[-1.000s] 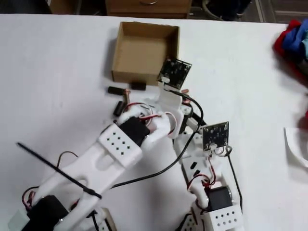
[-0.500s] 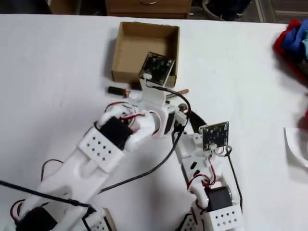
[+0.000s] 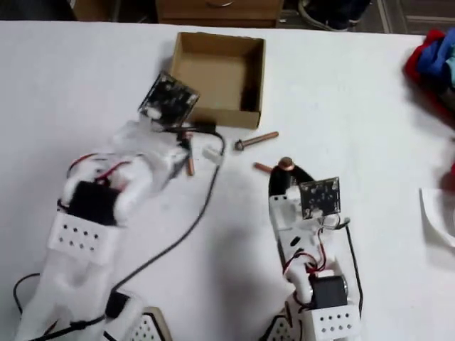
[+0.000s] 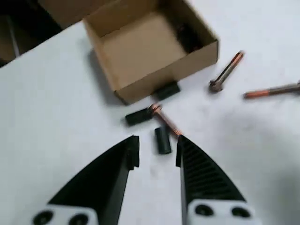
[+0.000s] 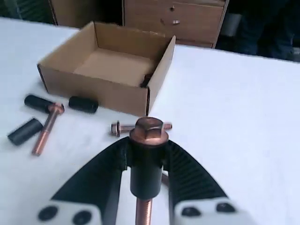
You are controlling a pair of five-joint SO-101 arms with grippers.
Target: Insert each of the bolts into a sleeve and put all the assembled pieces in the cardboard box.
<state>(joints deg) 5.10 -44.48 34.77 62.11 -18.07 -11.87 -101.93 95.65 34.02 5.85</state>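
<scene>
I had the right gripper (image 5: pixel 147 159) clamped on a black sleeve (image 5: pixel 146 176) with a copper bolt (image 5: pixel 148 130) seated in it. The hex head stood upright above the fingers and the thread poked out below the sleeve. In the high view that gripper sat around the middle of the white table (image 3: pixel 370 106), nearer the front edge than the cardboard box (image 3: pixel 217 67) was. The box stood open-topped toward the table's far edge. A dark piece (image 5: pixel 146 80) lay inside against one wall, and I could not tell what it was.

My left gripper (image 4: pixel 157 144) hung with its fingers spread apart, just off the box's near left corner. A loose sleeve (image 4: pixel 163 139) lay on the table between the fingertips, touching neither as far as I could see. Just beyond it a second bolt (image 4: pixel 165 121) lay with its head against a second sleeve (image 4: pixel 139 116). A third sleeve (image 4: pixel 166 90) lay against the foot of the box's near wall. Two more bolts lay bare on the table off the box's near right corner. The third bolt (image 3: pixel 257 140) was close to the box and the fourth bolt (image 3: pixel 263 168) lay just beside the right gripper.
</scene>
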